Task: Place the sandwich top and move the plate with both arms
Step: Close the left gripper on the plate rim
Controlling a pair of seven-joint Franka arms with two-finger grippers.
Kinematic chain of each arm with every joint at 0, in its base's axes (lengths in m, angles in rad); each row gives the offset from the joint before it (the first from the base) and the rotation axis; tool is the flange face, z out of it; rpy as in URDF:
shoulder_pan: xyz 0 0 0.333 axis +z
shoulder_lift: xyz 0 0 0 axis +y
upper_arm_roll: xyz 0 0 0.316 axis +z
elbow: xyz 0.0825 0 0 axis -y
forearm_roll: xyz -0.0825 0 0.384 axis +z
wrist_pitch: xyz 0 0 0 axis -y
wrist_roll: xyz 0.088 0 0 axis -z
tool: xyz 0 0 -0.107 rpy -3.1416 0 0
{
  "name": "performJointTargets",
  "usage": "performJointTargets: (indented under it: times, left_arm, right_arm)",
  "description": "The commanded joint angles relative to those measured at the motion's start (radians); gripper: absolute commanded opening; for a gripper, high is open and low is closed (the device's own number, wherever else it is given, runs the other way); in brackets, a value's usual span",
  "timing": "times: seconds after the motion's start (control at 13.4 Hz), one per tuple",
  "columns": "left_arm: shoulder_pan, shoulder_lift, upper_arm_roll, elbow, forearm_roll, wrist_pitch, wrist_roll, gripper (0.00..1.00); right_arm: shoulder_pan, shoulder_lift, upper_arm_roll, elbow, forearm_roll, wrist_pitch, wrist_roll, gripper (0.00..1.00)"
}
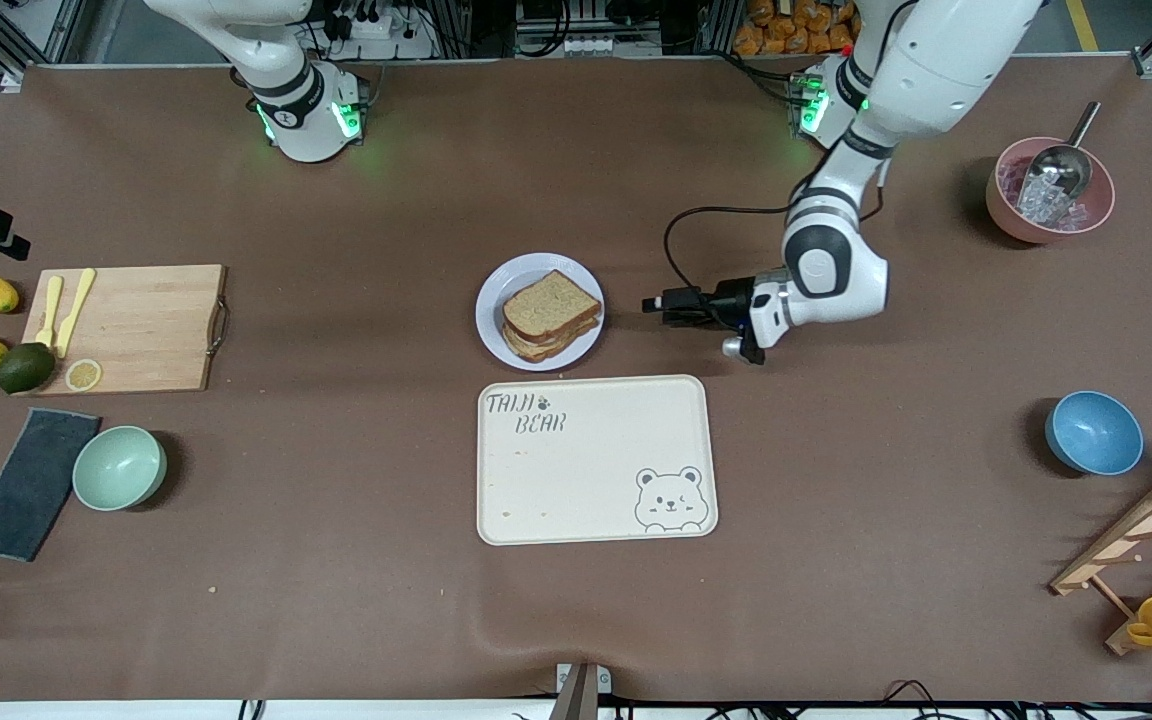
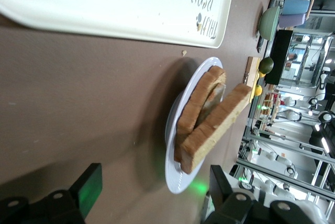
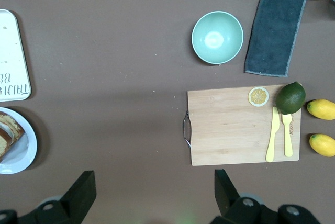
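The sandwich top (image 1: pixel 551 303), a plain brown slice, lies a little askew on the stacked sandwich on the lavender-white plate (image 1: pixel 496 300). In the left wrist view the sandwich top (image 2: pixel 217 127) overhangs the lower slices, and the plate (image 2: pixel 175 171) shows its rim just ahead of the fingers. My left gripper (image 1: pixel 654 305) hangs low beside the plate, toward the left arm's end, pointing at it. This left gripper (image 2: pixel 154 182) is open and holds nothing. My right gripper (image 3: pixel 154 185) is open and empty, high over bare table beside the cutting board. The plate (image 3: pixel 23 148) sits at that view's edge.
A cream bear tray (image 1: pixel 596 460) lies nearer the camera than the plate. A cutting board (image 1: pixel 136 325), lemons, a green bowl (image 1: pixel 119 467) and a dark cloth sit toward the right arm's end. A pink ice bowl (image 1: pixel 1049 190), a blue bowl (image 1: pixel 1093 432) and a wooden rack sit toward the left arm's end.
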Motion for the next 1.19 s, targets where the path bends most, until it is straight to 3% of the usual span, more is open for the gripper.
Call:
performJointTargets:
  times: [0.0,0.3,0.52,0.75,1.12]
  left_arm:
    - [-0.056,0.057,0.001,0.016,-0.139,0.031,0.136,0.85]
    - [-0.079,0.06,-0.005,0.005,-0.17,0.031,0.179,0.7]
    - [-0.064,0.053,-0.06,0.004,-0.173,0.031,0.197,0.61]
    - [-0.064,0.057,-0.099,0.004,-0.248,0.031,0.279,0.54]
    - [-0.067,0.078,-0.103,0.002,-0.251,0.025,0.348,0.45]
  right_arm:
    - [-0.007,-0.006,0.004,0.004,-0.017,0.001,-0.003,1.0]
    - [-0.008,-0.006,0.002,0.007,-0.021,0.002,-0.003,1.0]
    - [-0.008,-0.005,0.002,0.012,-0.021,0.002,-0.003,1.0]
    - [-0.007,-0.003,0.002,0.012,-0.017,0.005,-0.001,1.0]
    - [-0.002,-0.002,0.002,0.012,-0.019,0.005,-0.004,1.0]
